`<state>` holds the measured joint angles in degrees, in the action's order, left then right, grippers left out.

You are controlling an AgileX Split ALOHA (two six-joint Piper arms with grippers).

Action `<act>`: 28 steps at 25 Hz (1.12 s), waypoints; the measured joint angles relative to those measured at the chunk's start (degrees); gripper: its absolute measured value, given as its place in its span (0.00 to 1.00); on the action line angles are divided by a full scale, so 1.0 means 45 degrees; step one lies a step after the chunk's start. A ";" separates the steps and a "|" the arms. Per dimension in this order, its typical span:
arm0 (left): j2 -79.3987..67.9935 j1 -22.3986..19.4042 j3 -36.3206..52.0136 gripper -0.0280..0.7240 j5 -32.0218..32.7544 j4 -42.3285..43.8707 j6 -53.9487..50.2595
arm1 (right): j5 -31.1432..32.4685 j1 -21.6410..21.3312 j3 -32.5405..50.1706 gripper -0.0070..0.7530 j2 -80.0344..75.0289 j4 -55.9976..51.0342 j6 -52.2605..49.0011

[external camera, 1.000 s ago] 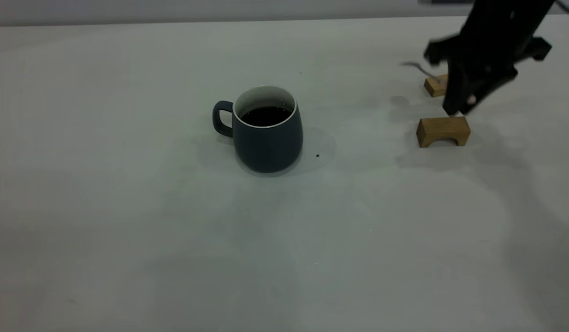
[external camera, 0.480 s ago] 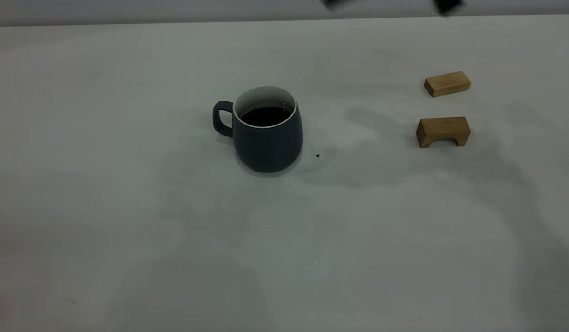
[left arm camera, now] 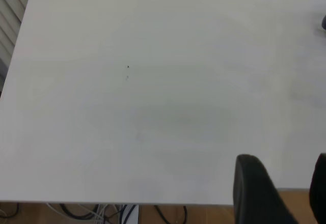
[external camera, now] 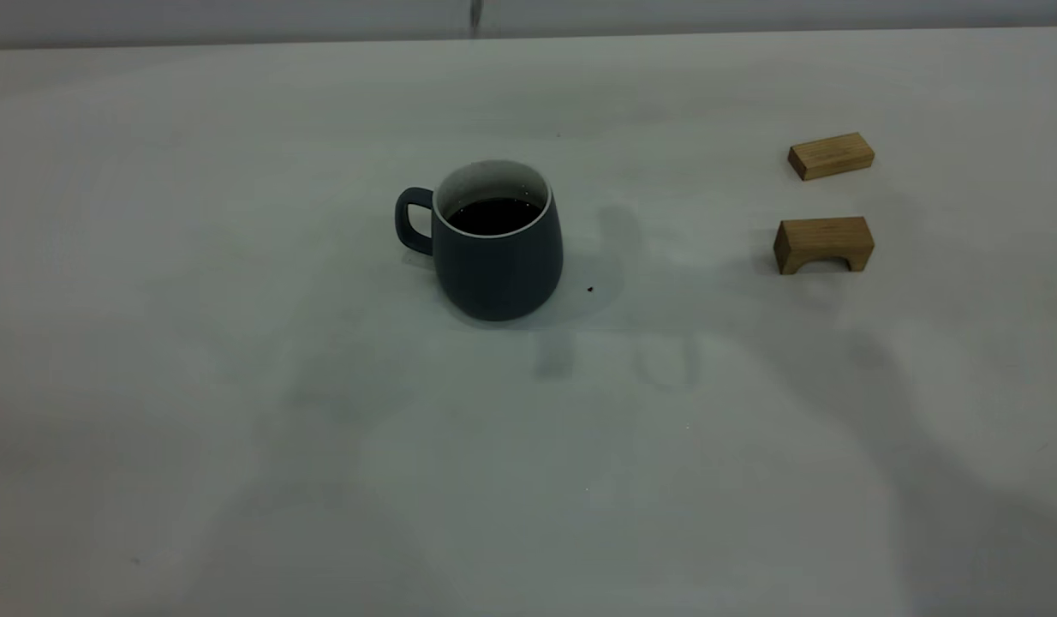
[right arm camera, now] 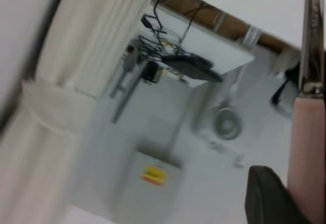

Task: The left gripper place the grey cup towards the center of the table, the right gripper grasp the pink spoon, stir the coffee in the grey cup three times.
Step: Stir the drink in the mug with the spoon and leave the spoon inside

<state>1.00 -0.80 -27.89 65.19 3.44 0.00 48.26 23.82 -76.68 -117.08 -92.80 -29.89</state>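
**Pink spoon held high, slate mug waiting beneath**

Pale pink and rounded, the handle of the pink spoon (right arm camera: 307,152) runs lengthwise through the right wrist view. It narrows to a thin bright metal neck that points away from the right gripper (right arm camera: 285,198). One black finger lies against the handle and the other is out of sight. With the spoon standing clear of any surface, I judge it pinched in the claw.

In the exterior view neither arm appears. Only a thin grey vertical sliver at the top edge, almost straight over the mug, hints at the spoon hanging long axis upright. That is a guess.

The grey cup (external camera: 498,257) stands upright near the middle of the table (external camera: 237,428), so its placing looks done. It is matte dark slate, wider at the base, with a white inside and rim and a loop handle turned toward the left arm's side. The coffee (external camera: 494,216) lies glossy and near black, well below the rim.

The coming move turns on the drop: bowl down into the mug's mouth, which calls for a vertical approach that clears the rim.

The left gripper (left arm camera: 293,183) hangs spread and empty over bare tabletop near its edge, well away from the cup.

A plain wooden block (external camera: 831,155) and an arched wooden block (external camera: 824,243) sit apart on the right arm's side, and a dark speck (external camera: 590,290) lies just beside the mug.
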 joint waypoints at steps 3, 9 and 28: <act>0.0000 0.0000 0.0000 0.49 0.0000 0.0011 0.0000 | -0.0035 0.0138 0.0000 0.18 -0.0297 -0.0442 -0.1617; 0.0000 0.0000 0.0000 0.49 0.0000 0.0011 0.0000 | 0.0588 0.0113 0.0000 0.18 -0.2188 -0.1603 -0.2063; 0.0000 0.0000 0.0000 0.49 -0.0017 0.0011 0.0000 | 0.2098 -0.0721 -0.1264 0.18 -0.5089 -0.1805 -0.1036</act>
<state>1.00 -0.80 -27.89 65.12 3.49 0.00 57.70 20.58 -82.37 -139.98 -100.93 -34.55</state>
